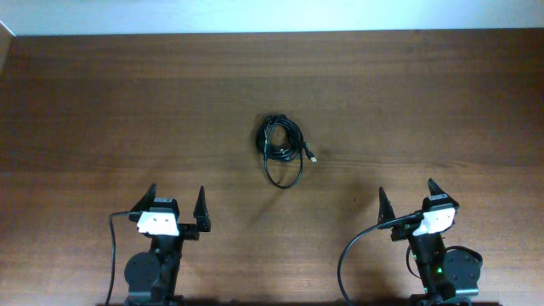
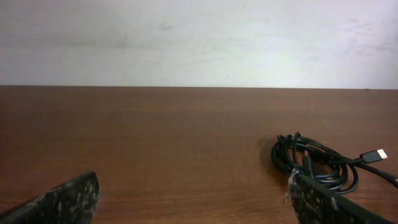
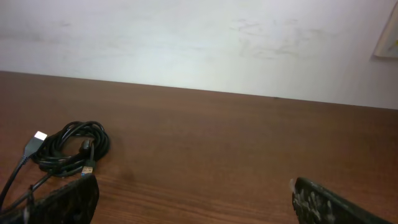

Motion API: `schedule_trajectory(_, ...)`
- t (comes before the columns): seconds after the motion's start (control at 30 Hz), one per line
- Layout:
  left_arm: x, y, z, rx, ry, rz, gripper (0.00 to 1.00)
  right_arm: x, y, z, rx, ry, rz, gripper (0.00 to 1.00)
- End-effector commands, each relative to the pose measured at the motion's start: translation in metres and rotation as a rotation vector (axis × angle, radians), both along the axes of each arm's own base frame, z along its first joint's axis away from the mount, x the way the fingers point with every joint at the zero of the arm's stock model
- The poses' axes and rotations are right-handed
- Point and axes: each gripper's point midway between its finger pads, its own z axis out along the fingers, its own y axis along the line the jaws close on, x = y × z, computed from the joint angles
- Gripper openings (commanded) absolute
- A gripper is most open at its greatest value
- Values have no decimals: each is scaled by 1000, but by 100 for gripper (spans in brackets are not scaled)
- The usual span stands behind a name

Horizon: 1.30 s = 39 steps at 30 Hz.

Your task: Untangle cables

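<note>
Black cables (image 1: 272, 149) lie in one coiled bundle at the centre of the overhead frame on the brown bench (image 1: 442, 93), long axis running top to bottom. The bundle sits above and between the two claws. The left claw (image 1: 178, 201) looks marginally nearer than the right claw (image 1: 406, 197). Both gape wide and hold nothing. The cords within cannot be counted.

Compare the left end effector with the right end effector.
The left end effector sits left of the cable bundle; the right end effector sits right of it. The left end effector's camera sees the bundle at right; the right end effector's sees it at left. Both are open, empty, apart from the bundle.
</note>
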Motion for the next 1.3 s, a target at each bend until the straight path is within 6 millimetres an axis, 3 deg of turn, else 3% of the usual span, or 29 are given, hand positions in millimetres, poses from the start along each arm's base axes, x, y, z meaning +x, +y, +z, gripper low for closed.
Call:
schedule_trajectory(0.0, 0, -4, 3, -11, -15, -21, 99, 0, 1, -2, 4, 0, 4, 99)
schedule_trajectory(0.2, -6, -25, 30, -16, -70, -141, 99, 0, 1, -2, 4, 0, 4, 98)
schedule_trajectory(0.37, -16, -38, 41, -35, 25, -219, 99, 0, 1, -2, 4, 0, 4, 99)
schedule_trajectory(0.5, -21, -55, 76, -66, 13, -323, 99, 0, 1, -2, 4, 0, 4, 98)
schedule_trajectory(0.73, -22, -56, 114, -92, 177, -324, 99, 0, 1, -2, 4, 0, 4, 99)
schedule_trajectory(0.97, -14, -57, 121, -129, 418, -318, 99, 0, 1, -2, 4, 0, 4, 98)
schedule_trajectory(1.07, -10, -75, 126, -168, 451, -428, 99, 0, 1, -2, 4, 0, 4, 98)
schedule_trajectory(1.27, -10, -81, 92, -220, 625, -453, 99, 0, 1, -2, 4, 0, 4, 98)
